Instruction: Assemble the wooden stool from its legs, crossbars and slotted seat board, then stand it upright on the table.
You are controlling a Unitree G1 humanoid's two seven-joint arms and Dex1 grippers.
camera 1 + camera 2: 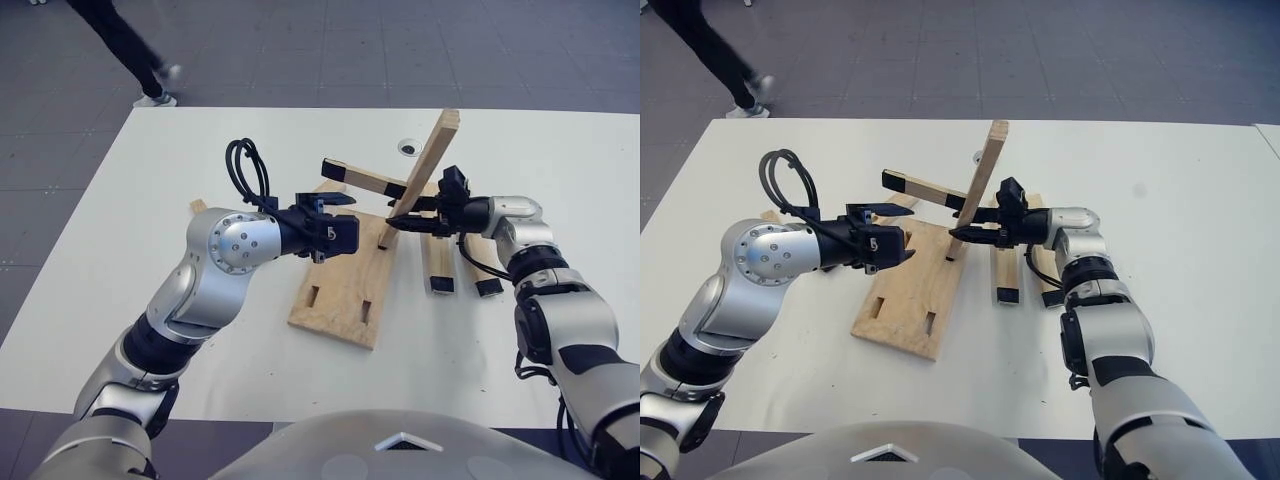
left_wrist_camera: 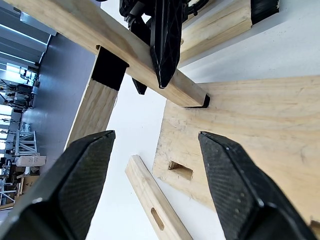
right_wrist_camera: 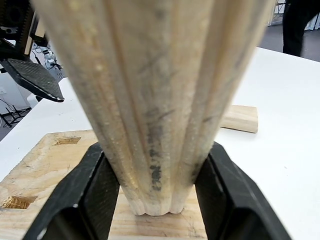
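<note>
The slotted seat board (image 1: 340,300) lies flat on the white table (image 1: 150,160). A wooden leg (image 1: 428,165) stands tilted with its lower end at a slot in the board's far corner. My right gripper (image 1: 400,224) is shut on this leg near its base; the right wrist view has the leg (image 3: 150,100) between both fingers (image 3: 85,195). My left gripper (image 1: 342,226) hovers open over the board's far edge, just left of the leg, its fingers (image 2: 85,185) spread wide with nothing between them. Behind, a crossbar with black ends juts from the held leg, off the table.
Two more wooden pieces (image 1: 437,265) with dark ends lie right of the board, under my right forearm. A slotted leg (image 2: 155,210) lies off the board's left side. A round hole (image 1: 409,147) sits in the table behind the leg. Open tabletop spreads left and front right.
</note>
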